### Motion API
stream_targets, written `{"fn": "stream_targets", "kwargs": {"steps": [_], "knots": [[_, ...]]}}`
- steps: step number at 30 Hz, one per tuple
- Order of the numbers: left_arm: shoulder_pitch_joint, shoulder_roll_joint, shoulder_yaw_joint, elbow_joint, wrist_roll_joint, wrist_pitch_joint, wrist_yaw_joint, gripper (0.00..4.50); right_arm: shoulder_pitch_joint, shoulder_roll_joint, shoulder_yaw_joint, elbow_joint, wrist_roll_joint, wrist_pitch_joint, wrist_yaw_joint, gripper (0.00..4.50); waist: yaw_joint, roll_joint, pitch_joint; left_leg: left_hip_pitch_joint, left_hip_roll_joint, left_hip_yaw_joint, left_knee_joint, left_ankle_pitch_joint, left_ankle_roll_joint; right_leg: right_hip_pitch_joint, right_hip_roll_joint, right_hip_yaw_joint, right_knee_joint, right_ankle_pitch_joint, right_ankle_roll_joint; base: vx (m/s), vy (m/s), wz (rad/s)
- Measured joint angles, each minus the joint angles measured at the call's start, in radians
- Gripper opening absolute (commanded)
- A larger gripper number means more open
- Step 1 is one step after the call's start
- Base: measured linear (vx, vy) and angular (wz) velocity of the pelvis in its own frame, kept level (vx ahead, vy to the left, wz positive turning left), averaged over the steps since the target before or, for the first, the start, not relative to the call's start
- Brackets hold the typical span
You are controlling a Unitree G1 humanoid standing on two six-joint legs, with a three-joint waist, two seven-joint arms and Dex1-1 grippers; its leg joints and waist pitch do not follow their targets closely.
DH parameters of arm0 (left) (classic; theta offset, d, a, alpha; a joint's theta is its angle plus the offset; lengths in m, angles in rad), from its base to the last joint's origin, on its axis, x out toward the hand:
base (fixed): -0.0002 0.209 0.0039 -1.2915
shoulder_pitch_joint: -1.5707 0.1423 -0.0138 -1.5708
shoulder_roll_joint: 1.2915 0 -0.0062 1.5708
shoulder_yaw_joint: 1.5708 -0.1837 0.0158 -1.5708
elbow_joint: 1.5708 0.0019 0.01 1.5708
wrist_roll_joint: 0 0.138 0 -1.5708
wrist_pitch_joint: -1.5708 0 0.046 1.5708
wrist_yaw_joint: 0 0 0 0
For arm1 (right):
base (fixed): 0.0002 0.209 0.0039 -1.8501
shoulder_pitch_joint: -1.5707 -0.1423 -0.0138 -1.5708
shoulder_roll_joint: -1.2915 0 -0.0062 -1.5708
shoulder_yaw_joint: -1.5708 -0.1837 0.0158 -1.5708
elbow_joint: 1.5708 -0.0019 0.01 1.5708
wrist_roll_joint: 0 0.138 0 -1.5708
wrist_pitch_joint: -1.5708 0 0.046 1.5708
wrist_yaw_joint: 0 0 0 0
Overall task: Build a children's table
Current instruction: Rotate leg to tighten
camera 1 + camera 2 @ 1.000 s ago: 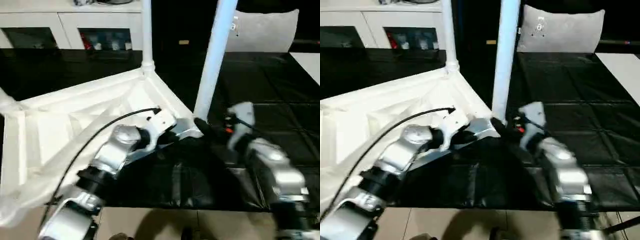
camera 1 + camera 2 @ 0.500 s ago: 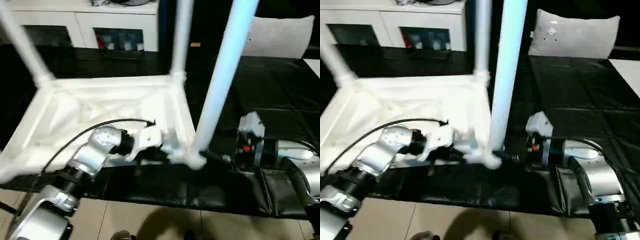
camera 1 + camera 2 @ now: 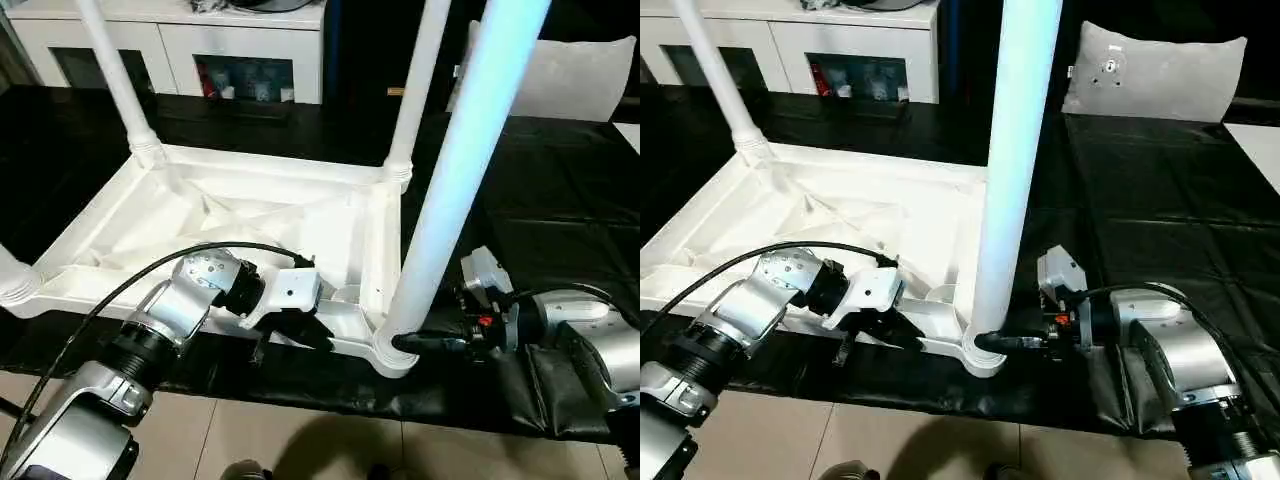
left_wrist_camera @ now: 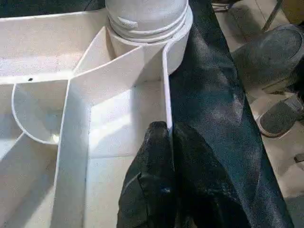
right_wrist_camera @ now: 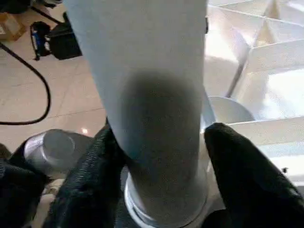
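From the head views, the children's table [image 3: 250,215] lay upside down on the black-covered work surface [image 3: 560,200], and it had swung round within the last second: its near long edge now ran square to the robot, where a second earlier a corner had pointed that way. Three legs stood in corner sockets, and the near leg [image 3: 455,190] stood upright at the near right corner.

In the left wrist view, the left gripper [image 4: 167,142] was clenched on the thin side wall of the top, just beside that corner socket.

In the right wrist view, the right gripper [image 5: 161,156] straddled the base of the near leg, one finger on each side, narrower than a second before (whether the pads were pressing could not be told). The leg looked seated; no corner was left without a leg.
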Motion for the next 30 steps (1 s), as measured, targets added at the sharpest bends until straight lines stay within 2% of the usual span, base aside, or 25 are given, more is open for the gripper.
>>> {"fn": "stream_targets", "kwargs": {"steps": [1,6,8,12,15,17,21,23,24,27,29,30], "knots": [[-0.001,0.0,0.0,0.003,0.0,-0.003,-0.001,0.0,0.0,0.0,0.002,0.001,0.0,0.002,0.002,2.32,0.0,0.0,0.0,0.0,0.0,0.0,0.0,0.0,0.0,0.0,0.0,0.0,0.0,0.0,0.0,0.0,0.0,0.0],[-0.003,-0.001,0.001,0.013,-0.005,-0.011,-0.005,0.0,-0.001,0.0,0.005,0.003,0.004,0.01,0.006,1.99,0.0,0.0,0.0,0.0,0.0,0.0,0.0,0.0,0.0,0.0,0.0,0.0,0.0,0.0,0.0,0.0,0.0,0.0],[-0.003,-0.002,0.005,0.013,-0.01,-0.005,-0.005,0.0,0.002,0.001,0.0,-0.002,0.018,0.033,0.0,1.96,0.001,0.0,0.0,0.0,0.0,0.0,0.0,0.0,0.0,0.0,0.0,0.0,0.0,0.0,0.0,0.0,0.0,0.0],[0.01,-0.014,0.031,-0.012,-0.016,0.063,0.031,0.0,0.045,0.034,-0.044,-0.066,0.04,0.113,-0.09,1.94,0.003,0.0,0.0,0.001,0.0,0.0,-0.001,0.002,-0.004,0.0,0.0,0.0,0.0,0.0,0.0,0.0,0.0,0.0],[0.033,-0.02,0.053,-0.046,-0.015,0.114,0.08,0.0,0.063,0.063,-0.065,-0.101,0.046,0.162,-0.17,1.94,-0.006,0.0,0.0,0.001,0.0,0.0,0.0,0.002,-0.007,0.0,0.0,0.0,0.0,0.0,0.0,0.0,0.0,0.0],[0.039,-0.025,0.063,-0.059,-0.013,0.148,0.118,0.0,0.064,0.088,-0.077,-0.111,0.04,0.18,-0.232,1.94,-0.017,0.0,0.0,0.001,0.0,0.0,0.0,0.003,-0.007,0.0,0.0,-0.001,-0.001,0.0,0.0,0.0,0.0,0.0],[0.045,-0.079,0.091,-0.068,0.021,0.256,0.249,0.0,0.064,0.193,-0.113,-0.109,-0.028,0.181,-0.451,1.94,-0.064,0.0,-0.001,0.0,0.0,0.0,0.001,0.004,-0.009,0.001,0.001,-0.009,-0.011,0.0,0.001,0.0,0.0,0.0],[0.046,-0.124,0.104,-0.07,0.028,0.309,0.321,0.0,0.052,0.253,-0.142,-0.102,-0.056,0.199,-0.57,1.93,-0.086,0.001,-0.001,0.0,0.002,-0.004,-0.001,0.004,-0.009,0.009,0.0,-0.024,-0.028,0.0,0.001,0.0,0.0,0.0],[0.045,-0.159,0.116,-0.067,0.041,0.34,0.383,0.0,0.034,0.308,-0.162,-0.086,-0.08,0.205,-0.659,1.93,-0.102,0.003,0.0,0.001,0.006,-0.01,-0.001,0.004,-0.009,0.016,0.0,-0.036,-0.04,0.0,0.001,0.0,0.0,0.0],[0.036,-0.223,0.141,-0.056,0.059,0.395,0.502,0.0,-0.017,0.395,-0.184,-0.045,-0.115,0.215,-0.838,1.93,-0.128,0.009,0.002,0.002,0.017,-0.014,-0.002,0.004,-0.009,0.029,-0.001,-0.055,-0.063,0.0,0.001,0.0,0.0,0.0],[0.023,-0.276,0.162,-0.029,0.068,0.429,0.6,0.0,-0.067,0.471,-0.208,0.019,-0.139,0.193,-0.961,1.93,-0.14,0.01,0.003,0.004,0.018,-0.015,-0.003,0.004,-0.008,0.033,-0.001,-0.058,-0.068,0.0,0.001,0.0,0.0,0.0],[0.011,-0.302,0.171,-0.022,0.074,0.45,0.652,0.0,-0.095,0.496,-0.211,0.055,-0.154,0.168,-1.023,2.28,-0.149,0.011,0.004,0.007,0.017,-0.014,-0.003,0.004,-0.008,0.032,-0.003,-0.056,-0.069,0.0,0.001,0.0,0.0,0.0]]}}
